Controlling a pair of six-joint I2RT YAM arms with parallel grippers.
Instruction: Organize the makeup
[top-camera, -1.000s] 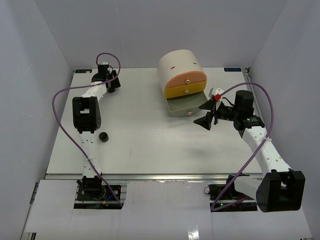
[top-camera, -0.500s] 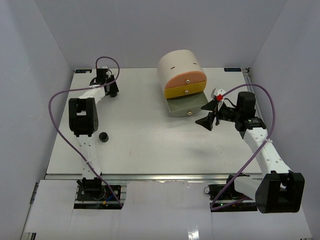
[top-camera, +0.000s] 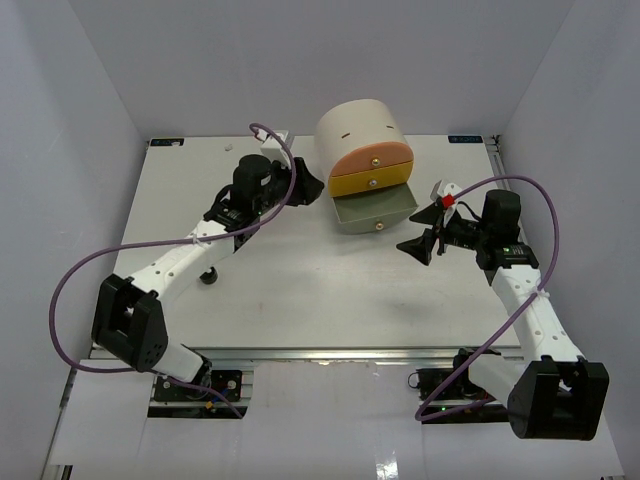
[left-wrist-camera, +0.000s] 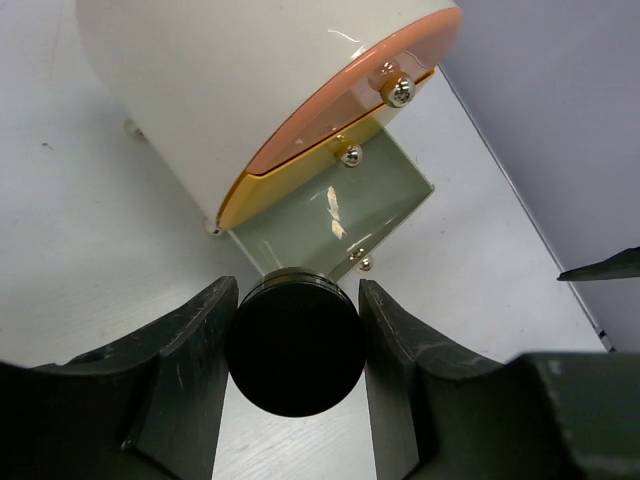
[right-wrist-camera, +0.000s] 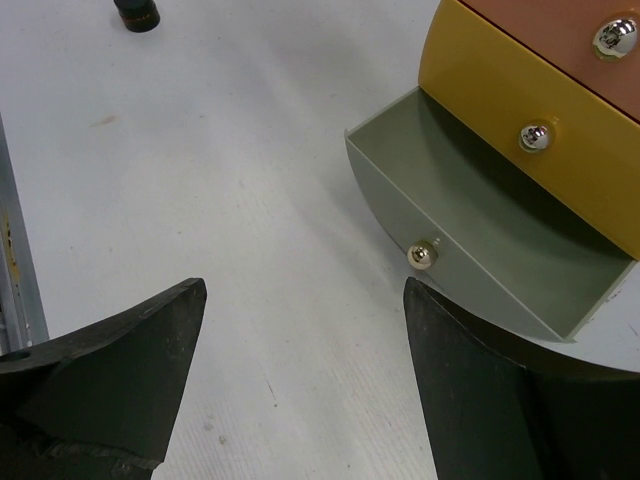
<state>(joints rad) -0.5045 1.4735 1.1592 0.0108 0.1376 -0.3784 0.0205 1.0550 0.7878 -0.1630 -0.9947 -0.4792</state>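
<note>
My left gripper (top-camera: 308, 186) is shut on a small black jar (left-wrist-camera: 295, 345) and holds it just left of the cream drawer box (top-camera: 358, 128). In the left wrist view the gripper (left-wrist-camera: 297, 290) holds the jar in front of the open grey-green drawer (left-wrist-camera: 330, 215). That bottom drawer (top-camera: 375, 210) is pulled out and looks empty. A second small black jar (top-camera: 207, 274) stands on the table by the left arm and also shows in the right wrist view (right-wrist-camera: 135, 12). My right gripper (top-camera: 420, 228) is open and empty, just right of the open drawer (right-wrist-camera: 500, 240).
The orange drawer (top-camera: 370, 160) and the yellow drawer (top-camera: 372, 182) are shut. Purple cables loop from both arms. The white table (top-camera: 300, 290) ends at a metal rail in front; grey walls close in the other sides.
My left arm has swung from the table's far left corner to the middle, bringing the black jar up beside the drawer box. My right gripper has drifted slightly right.
</note>
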